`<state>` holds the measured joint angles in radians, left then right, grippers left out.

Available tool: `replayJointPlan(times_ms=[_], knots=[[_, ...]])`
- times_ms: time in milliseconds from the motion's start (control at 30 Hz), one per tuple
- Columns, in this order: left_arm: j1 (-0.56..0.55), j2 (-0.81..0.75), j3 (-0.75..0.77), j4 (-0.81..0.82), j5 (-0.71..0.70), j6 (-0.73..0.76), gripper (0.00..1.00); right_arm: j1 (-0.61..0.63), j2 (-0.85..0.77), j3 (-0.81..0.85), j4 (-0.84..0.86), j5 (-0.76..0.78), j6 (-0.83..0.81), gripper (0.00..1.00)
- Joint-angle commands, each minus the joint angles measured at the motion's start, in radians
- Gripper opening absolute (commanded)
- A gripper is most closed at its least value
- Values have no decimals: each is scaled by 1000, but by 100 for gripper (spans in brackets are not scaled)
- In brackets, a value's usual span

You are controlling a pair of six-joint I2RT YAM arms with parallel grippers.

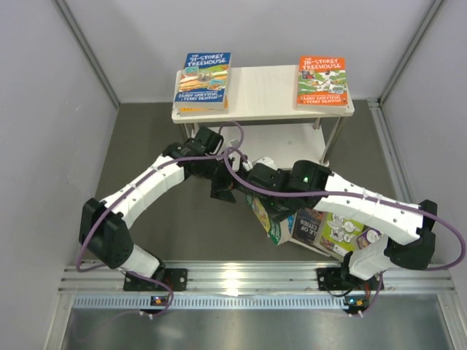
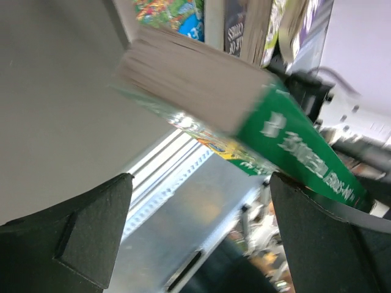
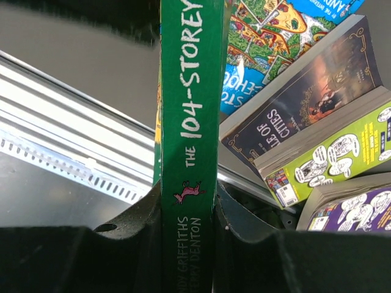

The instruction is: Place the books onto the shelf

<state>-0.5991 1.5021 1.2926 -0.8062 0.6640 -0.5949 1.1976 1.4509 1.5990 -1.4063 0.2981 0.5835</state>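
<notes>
While my right end effector [image 3: 186, 201] clamps one green book [image 3: 189, 91] by its spine in front of the shelf [image 1: 263, 91], my left end effector [image 2: 201, 183] stands wide beside its page edge, gripping nothing. Top board: blue book [image 1: 206, 76] at the left edge, orange book [image 1: 321, 82] at the right, bare board between. Four more lie heaped on the tabletop [image 1: 182, 226]: cartoon book [image 3: 275, 36], dark book [image 3: 305, 91], lime book [image 3: 342, 152], purple book [image 3: 360, 210].

Bright, even light; left wrist view blurred (glare on the rail [image 1: 233, 281]).
</notes>
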Motion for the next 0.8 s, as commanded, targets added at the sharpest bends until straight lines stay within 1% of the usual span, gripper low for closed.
replayJointPlan(times_ms=[0,67,100,133,200,333,500,700,733,767], knots=[[38,-59,-33,101,-55,-240,99,39,-18,38,15,-4,7,0],[39,-86,-47,125,-72,-296,99,39,-24,18,24,-10,16,0],[39,-98,-52,137,-76,-348,99,39,-26,13,33,-14,19,0],[42,-121,-53,169,-78,-368,99,39,-24,3,35,-20,22,0],[45,-137,-29,177,-98,-404,99,42,-18,-2,33,-25,26,0],[53,-137,27,145,-122,-410,99,51,-18,-16,41,-28,33,0],[53,-137,17,165,-133,-434,99,59,-11,-8,46,-36,36,0],[39,-89,4,79,-142,-385,99,62,9,58,55,-19,42,0],[30,-68,4,69,-133,-378,99,60,19,88,53,-14,36,0],[24,-59,8,55,-136,-364,97,63,46,108,46,-11,30,0]])
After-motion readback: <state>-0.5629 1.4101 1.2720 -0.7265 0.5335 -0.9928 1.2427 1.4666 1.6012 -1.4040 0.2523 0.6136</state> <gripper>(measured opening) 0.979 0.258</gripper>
